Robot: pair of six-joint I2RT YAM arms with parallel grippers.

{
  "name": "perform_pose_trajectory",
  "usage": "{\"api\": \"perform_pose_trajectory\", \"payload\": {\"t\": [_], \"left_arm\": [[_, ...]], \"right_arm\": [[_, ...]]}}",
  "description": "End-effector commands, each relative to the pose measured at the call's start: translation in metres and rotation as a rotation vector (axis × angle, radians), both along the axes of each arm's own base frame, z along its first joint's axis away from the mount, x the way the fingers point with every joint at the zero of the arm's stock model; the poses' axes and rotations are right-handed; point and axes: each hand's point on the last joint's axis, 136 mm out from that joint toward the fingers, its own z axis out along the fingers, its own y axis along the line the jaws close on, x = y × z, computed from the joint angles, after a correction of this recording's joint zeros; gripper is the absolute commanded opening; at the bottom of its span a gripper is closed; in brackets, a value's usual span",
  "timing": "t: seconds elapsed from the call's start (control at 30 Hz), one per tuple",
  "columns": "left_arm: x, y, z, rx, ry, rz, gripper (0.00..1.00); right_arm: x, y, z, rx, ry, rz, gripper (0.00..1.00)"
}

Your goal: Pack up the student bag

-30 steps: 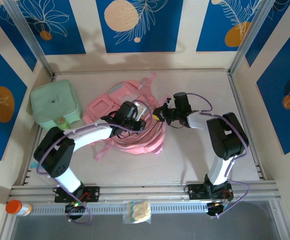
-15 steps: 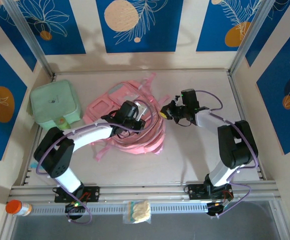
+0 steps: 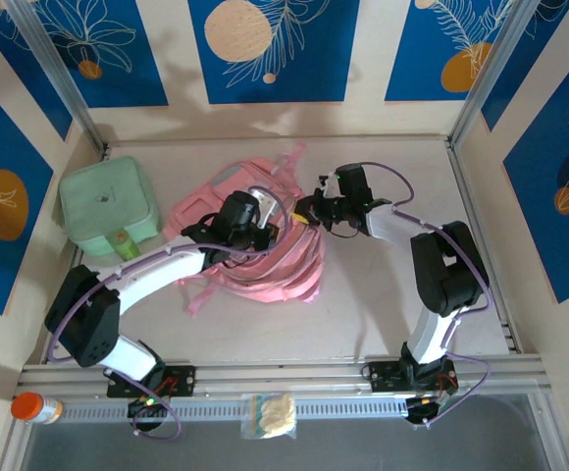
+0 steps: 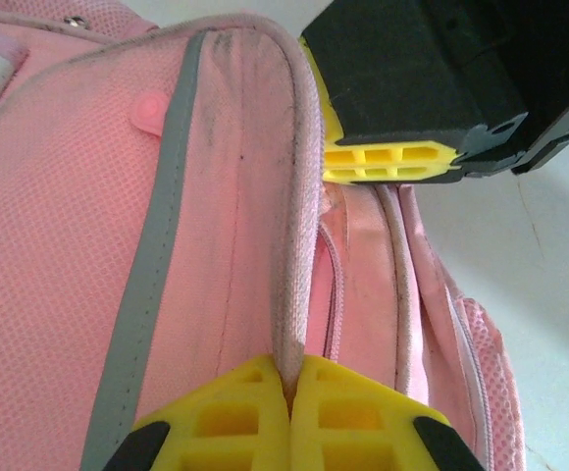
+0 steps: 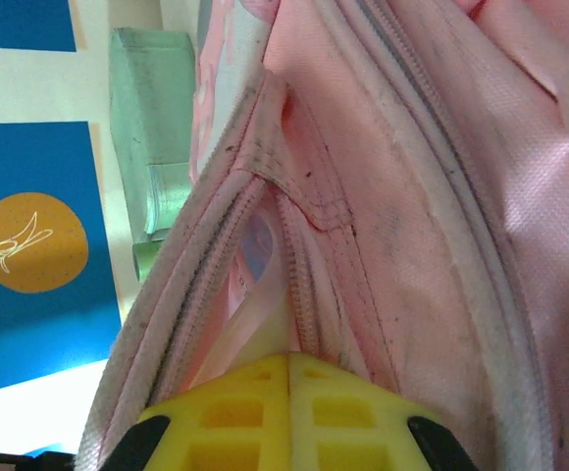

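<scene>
**One pinch on the student bag**

I see it lying mid-table, the mint-green case at its 9 o'clock. My left gripper has its jaws clamped on a fabric edge. My right gripper, at the bag's 2 o'clock, is shut and empty at the open zip.

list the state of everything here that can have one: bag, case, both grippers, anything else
student bag: lying on the table, zip open at least where the right wrist view shows a gap, rim pinched by the left gripper
left gripper: shut on the bag's piped rim
right gripper: shut and empty beside the zip
mint-green case: lid down, apart from the bag
orange-capped bottle: on its side, cap on
</scene>
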Motion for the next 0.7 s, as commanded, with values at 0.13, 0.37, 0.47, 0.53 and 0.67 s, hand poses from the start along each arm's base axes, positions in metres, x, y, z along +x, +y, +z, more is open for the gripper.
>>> {"api": "perform_pose_trajectory", "payload": {"t": [0.13, 0.37, 0.47, 0.53, 0.67], "left_arm": [[0.004, 0.000, 0.031, -0.115, -0.059, 0.027, 0.00], [0.014, 0.009, 0.042, -0.138, -0.081, 0.082, 0.00], [0.017, 0.016, 0.052, -0.134, -0.111, 0.089, 0.00], [0.019, 0.020, 0.054, -0.108, -0.114, 0.082, 0.00], [0.012, 0.018, 0.063, -0.112, -0.151, 0.018, 0.00]], "right_arm": [[-0.004, 0.024, -0.006, 0.019, -0.031, 0.097, 0.00], [-0.011, 0.011, 0.003, -0.035, -0.067, 0.070, 0.00], [-0.008, -0.010, 0.000, -0.059, -0.044, 0.021, 0.06], [-0.007, -0.018, 0.004, -0.072, -0.043, 0.014, 0.08], [-0.002, -0.031, 0.013, -0.081, -0.042, -0.002, 0.21]]}}
